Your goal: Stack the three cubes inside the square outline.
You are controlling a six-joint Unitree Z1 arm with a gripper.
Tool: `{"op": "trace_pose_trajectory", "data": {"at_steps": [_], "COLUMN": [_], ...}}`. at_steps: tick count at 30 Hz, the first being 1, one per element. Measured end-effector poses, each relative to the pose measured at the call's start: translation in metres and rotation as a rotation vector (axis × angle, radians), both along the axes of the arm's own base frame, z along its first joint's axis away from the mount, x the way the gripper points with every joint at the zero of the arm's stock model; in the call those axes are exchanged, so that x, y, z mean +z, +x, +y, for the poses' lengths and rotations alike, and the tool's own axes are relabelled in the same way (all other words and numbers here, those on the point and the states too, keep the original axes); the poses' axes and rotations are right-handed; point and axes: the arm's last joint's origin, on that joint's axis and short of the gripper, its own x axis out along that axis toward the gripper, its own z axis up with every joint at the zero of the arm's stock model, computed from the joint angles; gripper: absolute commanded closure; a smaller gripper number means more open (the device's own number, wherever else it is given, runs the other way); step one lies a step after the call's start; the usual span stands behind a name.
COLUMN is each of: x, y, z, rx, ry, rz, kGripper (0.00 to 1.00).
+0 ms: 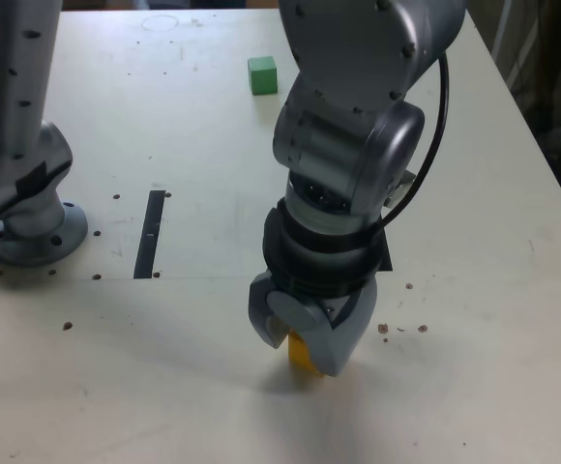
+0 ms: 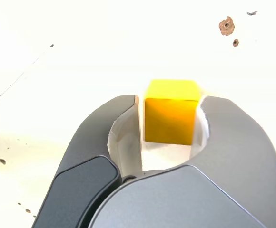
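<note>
The yellow cube sits between the two fingers of my gripper, which press against its opposite sides, so the gripper is shut on it. In the exterior view the gripper points straight down near the table's front, and only a sliver of the yellow cube shows, at table level. The green cube stands alone at the far back. No red cube shows in either view. A dark corner of the square outline peeks out behind my arm; the rest is hidden.
A thin black strip lies on the white table, toward the exterior view's left. My grey arm's base is bolted at the left edge. Small screw holes dot the tabletop.
</note>
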Motion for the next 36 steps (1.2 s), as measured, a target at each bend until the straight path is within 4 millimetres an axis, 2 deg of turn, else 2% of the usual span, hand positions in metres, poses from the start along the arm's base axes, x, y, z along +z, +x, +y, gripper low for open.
{"op": "trace_pose_trajectory", "data": {"at_steps": [7,9,11,14,15,17,18,27,36], "x": [0.003,0.003,0.004,0.005,0.006,0.01,0.013,0.041,0.03], "y": [-0.001,-0.001,-0.001,-0.002,-0.002,-0.005,-0.006,-0.025,-0.034], "z": [0.0,0.0,0.001,0.003,0.003,0.005,0.006,0.022,0.027], "rx": [0.002,0.002,0.0,0.003,0.005,0.007,0.008,0.084,0.301], "ry": [-0.015,-0.013,-0.005,0.011,0.015,0.019,0.016,0.035,0.022], "rz": [0.0,-0.003,-0.01,-0.021,-0.024,-0.027,-0.031,-0.027,0.046], "kGripper": [0.89,0.86,0.73,0.35,0.2,0.04,0.01,0.0,0.0]}}
